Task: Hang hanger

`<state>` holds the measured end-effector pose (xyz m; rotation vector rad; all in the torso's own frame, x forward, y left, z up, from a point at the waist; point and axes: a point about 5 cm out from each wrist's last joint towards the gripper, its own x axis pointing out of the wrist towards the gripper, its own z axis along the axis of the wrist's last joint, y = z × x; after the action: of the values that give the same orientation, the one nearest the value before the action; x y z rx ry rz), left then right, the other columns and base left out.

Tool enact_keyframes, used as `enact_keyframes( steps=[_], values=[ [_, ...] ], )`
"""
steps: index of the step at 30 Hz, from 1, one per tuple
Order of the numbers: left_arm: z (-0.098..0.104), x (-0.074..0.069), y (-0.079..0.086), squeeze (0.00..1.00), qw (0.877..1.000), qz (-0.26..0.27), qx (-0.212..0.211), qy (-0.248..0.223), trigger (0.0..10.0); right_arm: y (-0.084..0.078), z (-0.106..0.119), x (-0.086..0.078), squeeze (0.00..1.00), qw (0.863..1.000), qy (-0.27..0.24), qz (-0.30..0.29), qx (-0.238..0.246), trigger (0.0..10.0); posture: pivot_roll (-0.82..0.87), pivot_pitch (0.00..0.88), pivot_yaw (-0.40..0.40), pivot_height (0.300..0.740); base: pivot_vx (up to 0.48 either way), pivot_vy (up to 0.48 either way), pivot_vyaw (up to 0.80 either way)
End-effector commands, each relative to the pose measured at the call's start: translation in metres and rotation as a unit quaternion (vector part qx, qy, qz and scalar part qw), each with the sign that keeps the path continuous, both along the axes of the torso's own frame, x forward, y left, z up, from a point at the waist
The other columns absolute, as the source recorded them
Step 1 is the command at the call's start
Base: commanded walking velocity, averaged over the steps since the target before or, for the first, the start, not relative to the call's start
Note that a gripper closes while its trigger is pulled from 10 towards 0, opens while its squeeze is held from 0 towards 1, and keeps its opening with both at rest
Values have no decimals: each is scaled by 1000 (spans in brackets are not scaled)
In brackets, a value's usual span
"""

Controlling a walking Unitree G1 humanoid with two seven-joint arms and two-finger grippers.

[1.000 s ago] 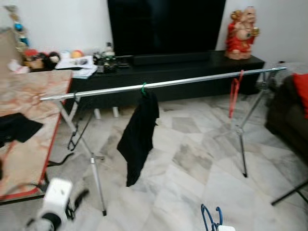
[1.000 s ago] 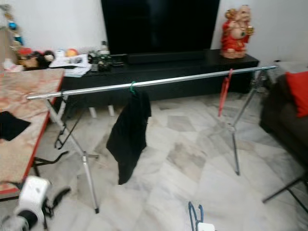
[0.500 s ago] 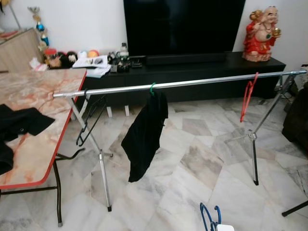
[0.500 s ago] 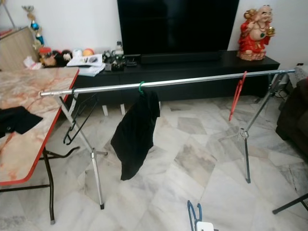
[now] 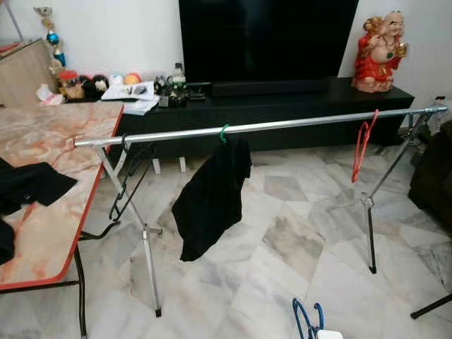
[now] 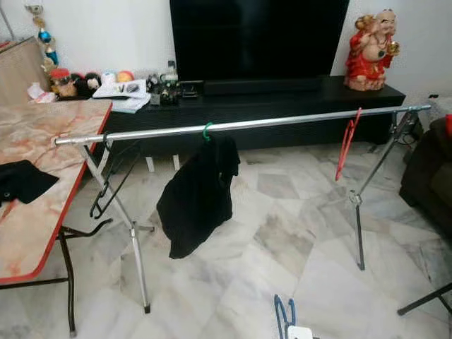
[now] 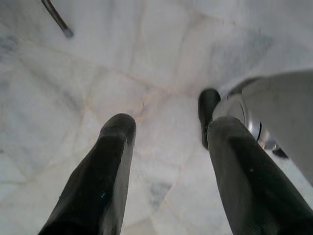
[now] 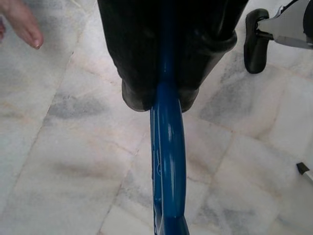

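A: Where's the hanger we're meant to hang?
B: Blue hanger (image 8: 167, 147) sits clamped between our right gripper (image 8: 161, 100) fingers – both black fingers pinch its bar in the wrist view. In the head view its blue loops (image 5: 308, 321) poke up at the bottom edge, right of centre, low over the marble floor (image 5: 282, 247).

A: Left gripper?
B: Left gripper (image 7: 168, 129) points down at the floor, fingers spread wide w/ nothing between them. One of our feet (image 7: 208, 115) shows dark just past the tips.

A: The rail?
B: Steel rail (image 5: 282, 126) runs across mid-frame, left end near the table, right end at the frame's right edge, on folding legs. Green hanger (image 5: 224, 132) near centre carries a black garment (image 5: 210, 201). Red hanger (image 5: 363, 145) hangs toward the right end. Black wire hanger (image 5: 127, 180) dangles at the left end, by the left leg.

A: Surroundings?
B: Marble-top table w/ red edge (image 5: 63, 233) at left, dark cloth (image 5: 32, 185) on it. Black TV console (image 5: 282, 99) along the back wall, TV (image 5: 267, 39) above, red statue (image 5: 379, 49) upper right. Person's bare toes (image 8: 22, 24) in a corner of the right wrist view.
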<state>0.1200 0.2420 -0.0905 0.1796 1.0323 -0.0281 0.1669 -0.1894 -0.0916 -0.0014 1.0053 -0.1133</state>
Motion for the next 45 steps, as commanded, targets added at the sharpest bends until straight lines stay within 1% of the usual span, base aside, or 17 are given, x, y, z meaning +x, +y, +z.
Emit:
enact_keyframes(
  steps=[1,14,26,39,42,45],
  values=[
    [-2,-1,0,0,1000,-5,0,3,10000,4,2,6,0,1000,-8,-1,4,10000,216,0,0,740,390,0,0],
    [-6,-2,-8,0,1000,-9,-4,8,10000,3,2,6,0,1000,-8,0,2,10000,199,0,-4,740,398,0,0],
    [-10,-6,-16,0,1000,-9,-9,22,10000,3,2,5,0,1000,-9,6,3,10000,189,0,-9,740,399,0,0],
    [-12,-10,-18,0,999,-7,-10,31,10000,4,3,6,0,1000,-20,16,10,10000,178,0,-13,740,403,0,0],
    [-12,-8,-18,0,1000,-3,-11,25,10000,4,3,6,0,999,-23,25,9,10000,180,0,-18,740,117,0,0],
    [-11,-7,-19,0,1000,2,-16,23,10000,5,4,7,0,999,-23,38,8,10000,180,0,-19,740,0,0,800]
  ],
)
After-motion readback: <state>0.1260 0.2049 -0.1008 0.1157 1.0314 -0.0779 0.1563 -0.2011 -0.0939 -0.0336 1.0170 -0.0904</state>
